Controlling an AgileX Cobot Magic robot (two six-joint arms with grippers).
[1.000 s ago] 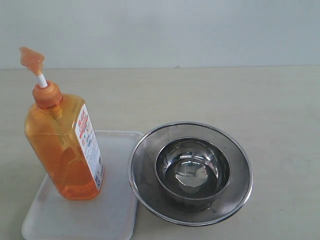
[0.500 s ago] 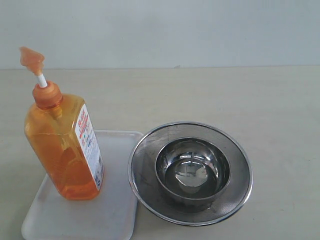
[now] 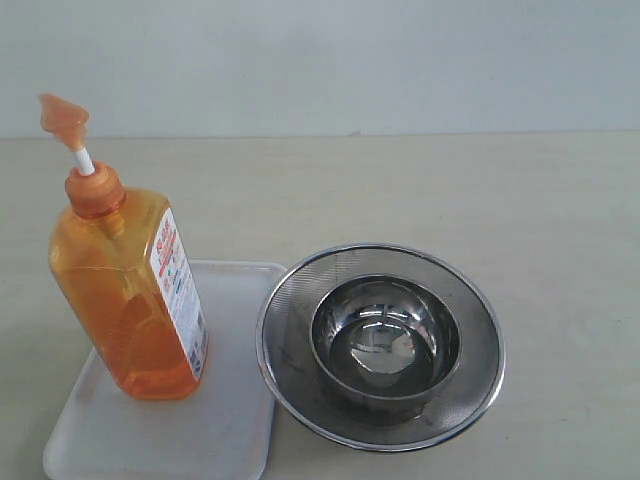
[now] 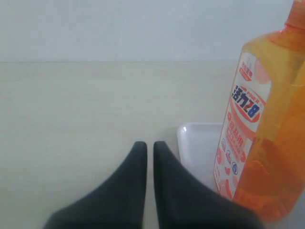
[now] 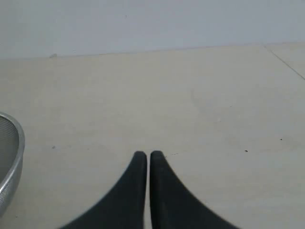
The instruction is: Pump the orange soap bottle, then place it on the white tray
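Note:
The orange soap bottle (image 3: 125, 290) stands upright on the white tray (image 3: 230, 400) at the left of the table, pump head raised on its white stem. The left wrist view shows the orange soap bottle (image 4: 267, 129) with its "28" label and a corner of the white tray (image 4: 198, 143) beside it. My left gripper (image 4: 149, 145) is shut and empty. My right gripper (image 5: 147, 155) is shut over bare table, holding nothing. Neither gripper shows in the exterior view.
A round steel mesh strainer (image 3: 290, 350) holding a steel bowl (image 3: 385, 340) sits right of the tray, touching its edge. The strainer's rim (image 5: 14, 157) shows at the edge of the right wrist view. A pale wall stands behind the table.

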